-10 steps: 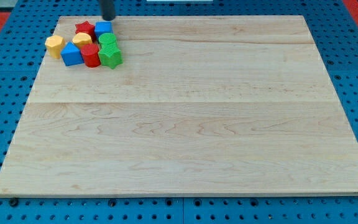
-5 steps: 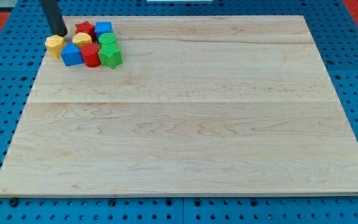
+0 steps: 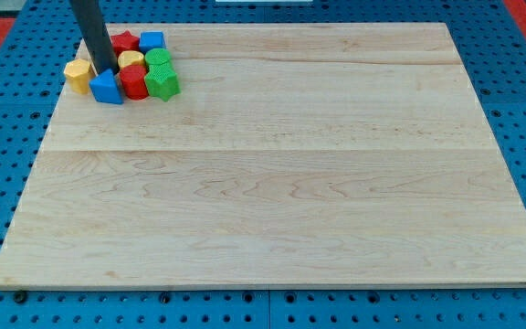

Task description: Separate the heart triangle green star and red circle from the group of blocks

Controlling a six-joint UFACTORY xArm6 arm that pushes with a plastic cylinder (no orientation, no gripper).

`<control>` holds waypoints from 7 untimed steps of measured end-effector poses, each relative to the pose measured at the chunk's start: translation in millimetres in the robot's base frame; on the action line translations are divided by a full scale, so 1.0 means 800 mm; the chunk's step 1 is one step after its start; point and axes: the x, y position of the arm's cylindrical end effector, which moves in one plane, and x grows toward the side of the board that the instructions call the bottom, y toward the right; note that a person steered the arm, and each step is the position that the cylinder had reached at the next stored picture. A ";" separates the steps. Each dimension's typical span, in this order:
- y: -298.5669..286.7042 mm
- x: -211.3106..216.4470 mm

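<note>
The blocks sit in a cluster at the board's top left. The blue triangle is at the cluster's lower left. The red circle is to its right, then the green star. The yellow heart sits above the red circle. A yellow block lies at the far left. My tip stands between the yellow block and the yellow heart, touching the top of the blue triangle.
A red star and a blue cube are at the cluster's top. A green round block sits above the green star. The wooden board rests on a blue pegboard surface.
My tip moved from above the blue cube leftward, then down into the gap by the yellow block. The blue triangle has shifted slightly down.
</note>
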 end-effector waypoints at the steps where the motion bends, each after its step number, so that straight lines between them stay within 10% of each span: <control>1: 0.022 0.026; 3: 0.069 0.062; 7: 0.130 -0.044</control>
